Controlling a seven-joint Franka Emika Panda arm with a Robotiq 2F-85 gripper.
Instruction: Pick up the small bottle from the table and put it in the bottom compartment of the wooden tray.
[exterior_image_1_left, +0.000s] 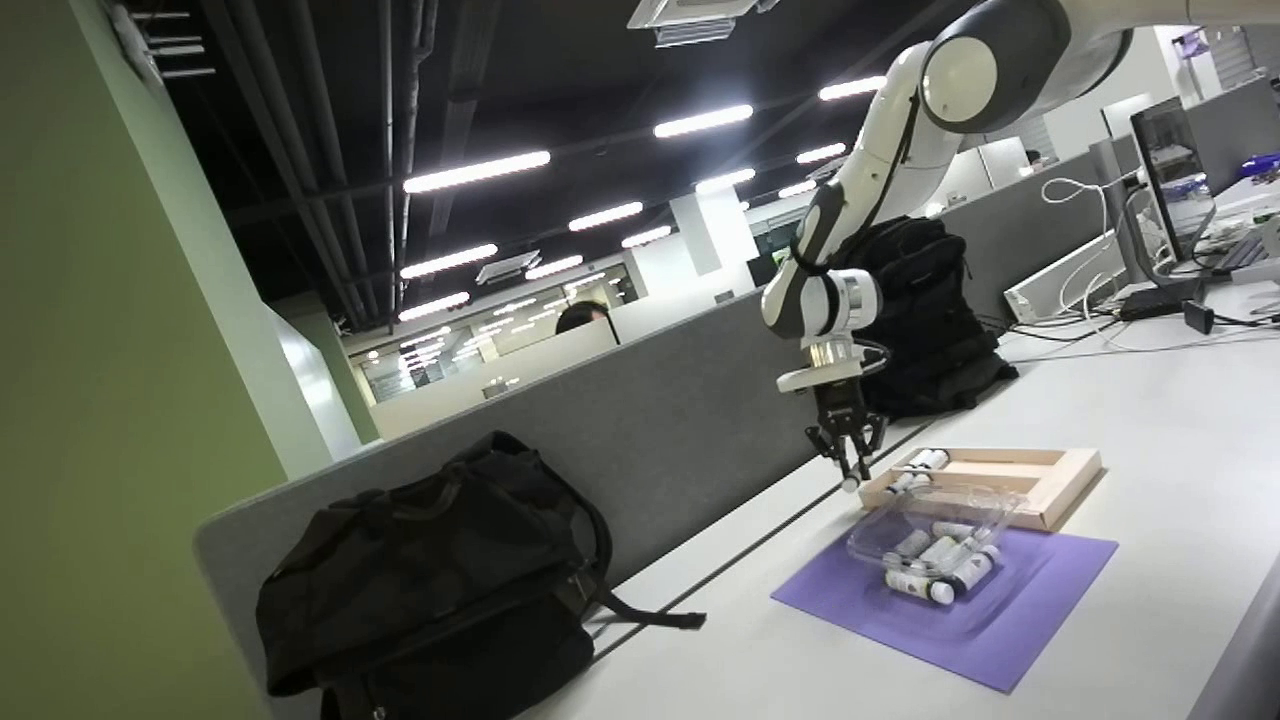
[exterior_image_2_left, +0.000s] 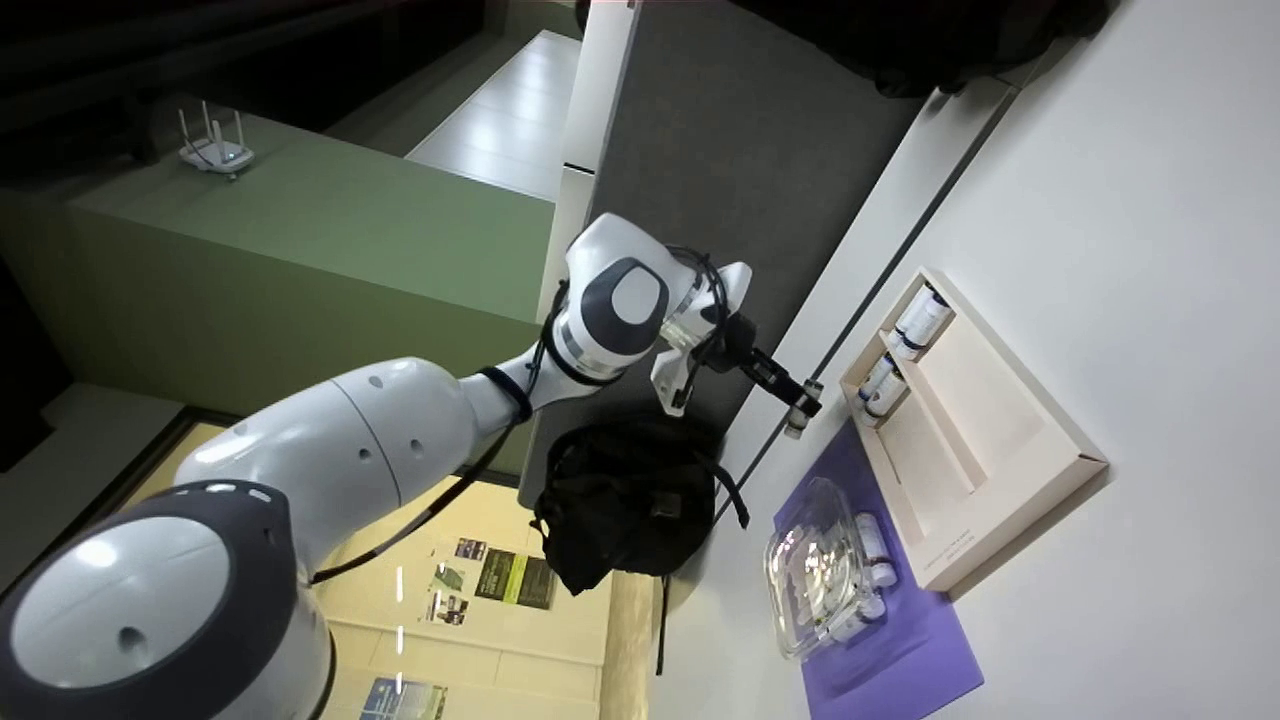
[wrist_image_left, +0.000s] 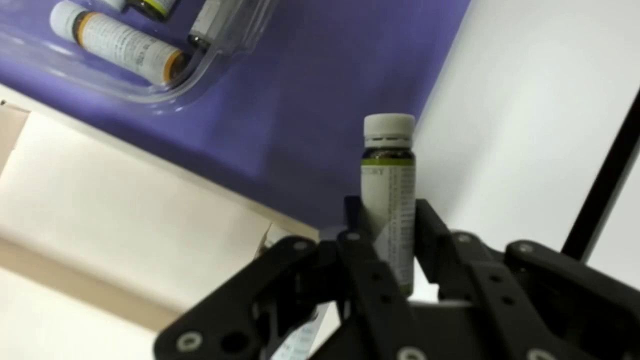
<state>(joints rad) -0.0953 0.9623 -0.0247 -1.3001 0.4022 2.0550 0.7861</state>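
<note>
The small bottle, whose green band shows only in the wrist view, is pinched in the gripper, which points down above the table, with the wooden tray lower and near it and the bent arm overhead.

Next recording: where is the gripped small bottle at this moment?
In the wrist view, the small bottle is right of centre, clamped in the gripper. In both exterior views, it shows just left of the wooden tray.
</note>
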